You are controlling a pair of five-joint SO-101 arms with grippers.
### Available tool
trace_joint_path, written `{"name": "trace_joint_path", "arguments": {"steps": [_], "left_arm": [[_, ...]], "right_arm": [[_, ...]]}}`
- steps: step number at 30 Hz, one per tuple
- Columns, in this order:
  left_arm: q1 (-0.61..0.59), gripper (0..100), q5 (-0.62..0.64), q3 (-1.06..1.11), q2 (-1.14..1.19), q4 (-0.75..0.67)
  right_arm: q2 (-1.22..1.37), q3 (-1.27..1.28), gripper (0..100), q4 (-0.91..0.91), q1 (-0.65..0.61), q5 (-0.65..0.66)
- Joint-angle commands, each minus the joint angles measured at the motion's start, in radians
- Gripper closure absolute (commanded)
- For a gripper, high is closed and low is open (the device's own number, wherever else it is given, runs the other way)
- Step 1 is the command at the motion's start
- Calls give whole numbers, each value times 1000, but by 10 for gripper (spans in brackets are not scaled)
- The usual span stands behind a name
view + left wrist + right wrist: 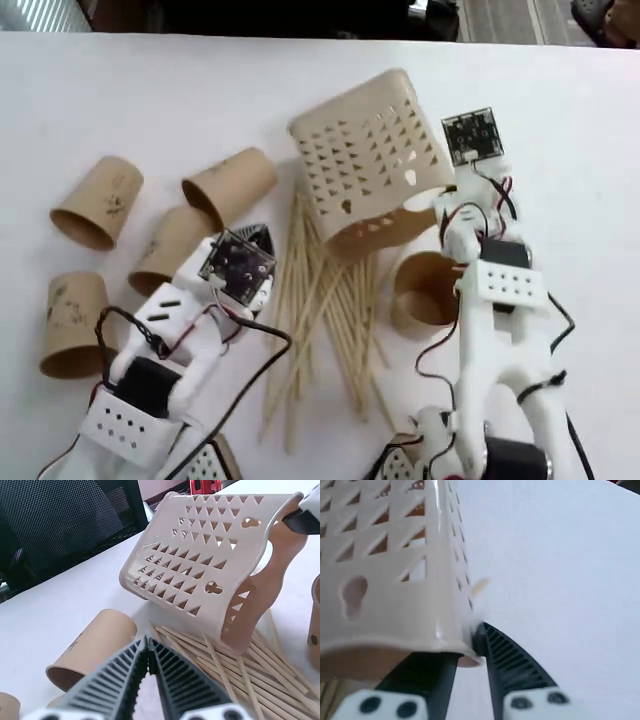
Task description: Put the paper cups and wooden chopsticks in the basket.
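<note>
Right claw (pixel 479 639) clamped on basket (pixel 390 605) rim, holding it tilted over chopsticks (pixel 330 300), probably to right it. Left claw (pixel 148 652) closed, empty; paper cup (pixel 95 645) just beyond its tips.

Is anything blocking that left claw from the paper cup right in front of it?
No. The left claw, shut, hangs right by the lying paper cup, nothing visible between them; the chopsticks lie off to one side.

The tilted basket (pixel 365 160) overhangs the chopsticks (pixel 330 320), and 4 cups (pixel 170 248) crowd the left pincer (pixel 148 647).
</note>
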Motion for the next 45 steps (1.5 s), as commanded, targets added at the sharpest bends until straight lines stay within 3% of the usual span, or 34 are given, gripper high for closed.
{"name": "trace_joint_path", "arguments": {"steps": [1, 10, 20, 29, 45], "left_arm": [[-10, 976, 6, -9, -18, -26], [-10, 976, 8, -9, -18, -26], [-10, 976, 8, -9, -18, -26], [-10, 976, 6, -9, -18, -21], [-10, 976, 6, -9, -18, -23]], "right_arm": [[-107, -44, 979, 74, -12, -60], [-116, -310, 979, 397, -12, -175], [-91, -480, 979, 473, -10, -281], [320, -852, 979, 568, 13, -396], [972, -1726, 979, 776, 5, -393]]}}
